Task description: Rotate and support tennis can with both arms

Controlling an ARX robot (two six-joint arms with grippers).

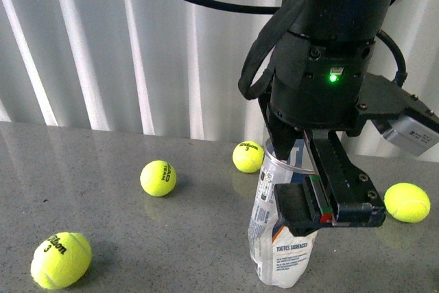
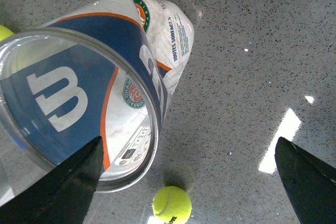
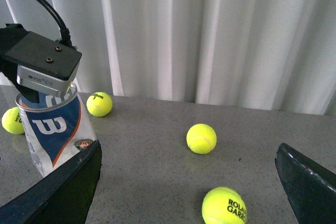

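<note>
The tennis can point(image 1: 281, 238) stands upright on the grey table point(image 1: 137, 238), open end up; the left gripper point(image 2: 189, 182) hangs spread beside its rim, not clamped; the right gripper point(image 3: 189, 182) gapes apart, well off; support remains undone.

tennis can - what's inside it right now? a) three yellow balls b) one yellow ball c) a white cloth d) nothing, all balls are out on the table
d: the tennis can shows an open mouth and a see-through, ball-free interior in the left wrist view, while loose yellow balls lie on the grey table around it.
</note>
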